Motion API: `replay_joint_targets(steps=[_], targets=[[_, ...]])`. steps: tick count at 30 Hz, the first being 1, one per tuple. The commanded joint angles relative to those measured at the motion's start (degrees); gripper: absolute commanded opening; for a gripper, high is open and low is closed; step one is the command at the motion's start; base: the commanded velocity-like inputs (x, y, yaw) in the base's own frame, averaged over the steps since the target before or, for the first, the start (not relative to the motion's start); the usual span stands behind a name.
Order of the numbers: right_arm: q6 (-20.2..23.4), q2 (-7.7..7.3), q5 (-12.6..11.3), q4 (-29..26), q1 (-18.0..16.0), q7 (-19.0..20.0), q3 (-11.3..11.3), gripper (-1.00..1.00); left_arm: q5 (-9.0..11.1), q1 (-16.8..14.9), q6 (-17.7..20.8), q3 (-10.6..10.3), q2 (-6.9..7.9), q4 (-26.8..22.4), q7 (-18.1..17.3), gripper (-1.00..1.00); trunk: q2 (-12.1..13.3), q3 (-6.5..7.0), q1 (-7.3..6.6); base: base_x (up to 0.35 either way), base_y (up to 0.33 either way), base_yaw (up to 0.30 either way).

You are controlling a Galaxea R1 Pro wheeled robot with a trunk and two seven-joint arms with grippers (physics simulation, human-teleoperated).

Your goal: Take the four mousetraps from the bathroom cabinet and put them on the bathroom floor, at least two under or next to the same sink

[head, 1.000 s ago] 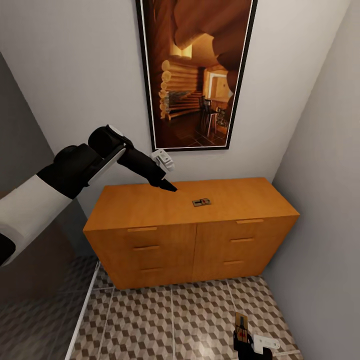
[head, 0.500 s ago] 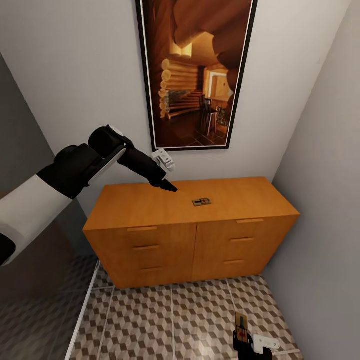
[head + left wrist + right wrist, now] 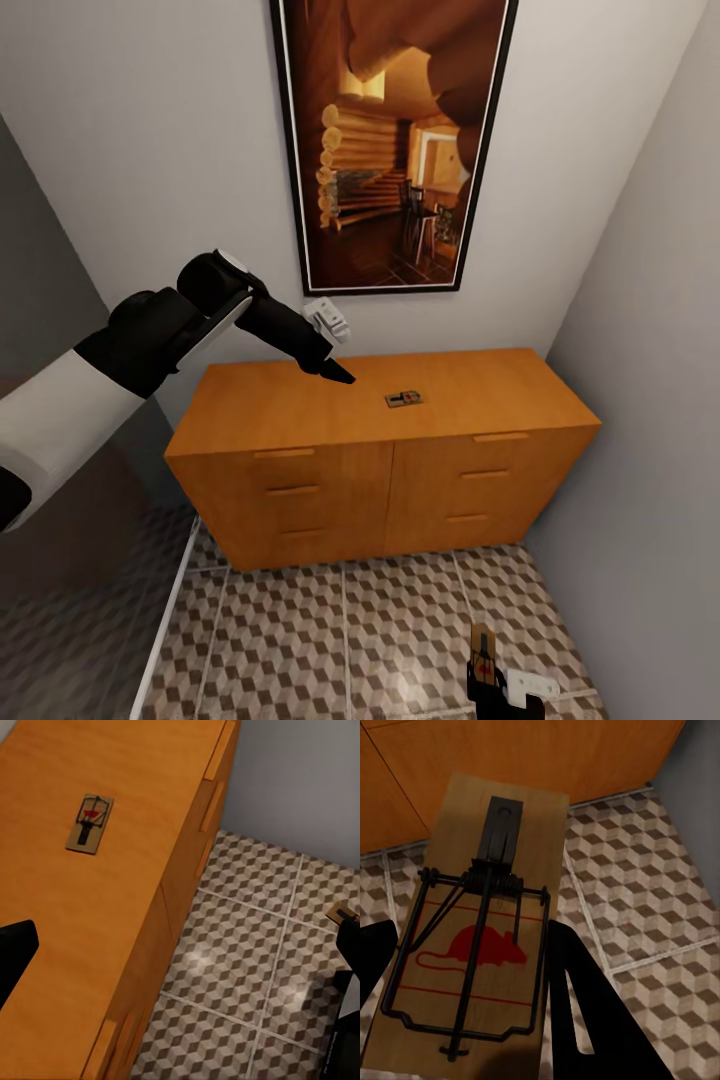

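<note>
Two small flat tan wooden mousetraps with dark wire frames and a red mark can be seen. One mousetrap [image 3: 403, 399] lies flat on the smooth top of the orange-brown wooden cabinet [image 3: 300, 410], near the middle and towards the back wall, with its long axis running roughly along the cabinet's length. The other mousetrap [image 3: 480, 945] is clamped between the two black fingers of the right gripper [image 3: 472, 1020], which is closed on the board's long sides and held low over the floor in front of the cabinet's right half.

The left gripper [image 3: 335, 372] is held high above the cabinet top, well away from the lying trap, which sits off beyond its tip towards the cabinet's right end. Whether its fingers are parted or together cannot be told. The left arm is plainly the nearer one to that trap, so the reach would likely be a move rightwards and down.

Below, the bathroom floor [image 3: 380, 640] is tiled in large squares with a brown, beige and white cube pattern. Pale grey walls close in the corner, and a tall dark-framed picture of a log cabin interior [image 3: 390, 140] hangs above the cabinet.
</note>
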Motion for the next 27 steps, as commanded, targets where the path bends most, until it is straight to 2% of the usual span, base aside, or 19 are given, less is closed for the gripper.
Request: replay_joint_targets(steps=[1, 10, 21, 27], targets=[[-0.1, 0.02, -0.1, 0.0, -0.1, -0.4, 0.5, -1.00, 0.1, -0.1, 0.2, -0.1, 0.05, 0.0, -0.1, 1.00, -0.1, -0.21, 0.03, 0.000, 0.000, 0.000], [-0.1, 0.02, -0.1, 0.1, -0.1, -0.5, 0.5, -1.00, 0.1, -0.1, 0.2, -0.1, 0.05, 0.1, -0.1, 1.00, -0.1, -0.82, 0.03, 0.077, 0.000, 0.000], [-0.1, 0.11, -0.1, 0.1, -0.1, -0.5, 0.5, -1.00, 0.1, -0.1, 0.2, -0.1, 0.09, -0.1, -0.1, 1.00, -0.1, -0.87, 0.03, 0.295, 0.000, 0.000], [-0.1, 0.11, -0.1, 0.1, -0.1, -0.5, 0.5, -1.00, 0.1, -0.1, 0.2, -0.2, 0.07, -0.2, -0.1, 1.00, -0.1, -1.16, 0.03, 0.129, 0.000, 0.000]])
